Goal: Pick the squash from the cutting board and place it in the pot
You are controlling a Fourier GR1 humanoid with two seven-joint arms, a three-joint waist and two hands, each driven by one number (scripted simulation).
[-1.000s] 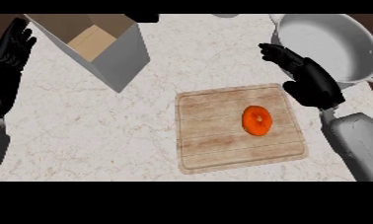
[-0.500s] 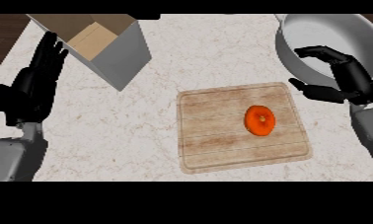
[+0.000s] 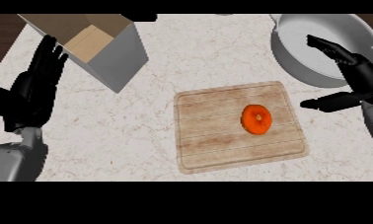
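1. Since a second ago our right black hand (image 3: pixel 355 72) has drifted outward, away from the light wooden cutting board (image 3: pixel 211 134). It now sits at the near rim of the large grey metal pot (image 3: pixel 295 67).
2. Its fingers (image 3: pixel 331 50) are together and slightly bent, reaching up over the pot's wall. The thumb juts out toward the board. The hand holds nothing.
3. The small round orange squash (image 3: pixel 256 118) has not moved. It lies on the board's right half, below and to the inner side of our right fingertips. It is near the thumb tip but clearly apart from it.
4. We judge that the pick has not begun. The hand has opened wide as if preparing, yet it has moved off rather than closed in, so it must come back inward and down to the squash.
5. Our left black hand (image 3: pixel 33 94) has slid in from the view's left edge and a little lower. It rests there with its fingers (image 3: pixel 50 57) straight and pointing up, empty.
6. Just beyond those fingertips, to the inner side, stands the open grey box with a tan cardboard inside (image 3: pixel 109 57).
7. We can read no brand, label or writing on the box, pot, board or pale marbled counter (image 3: pixel 182 50).
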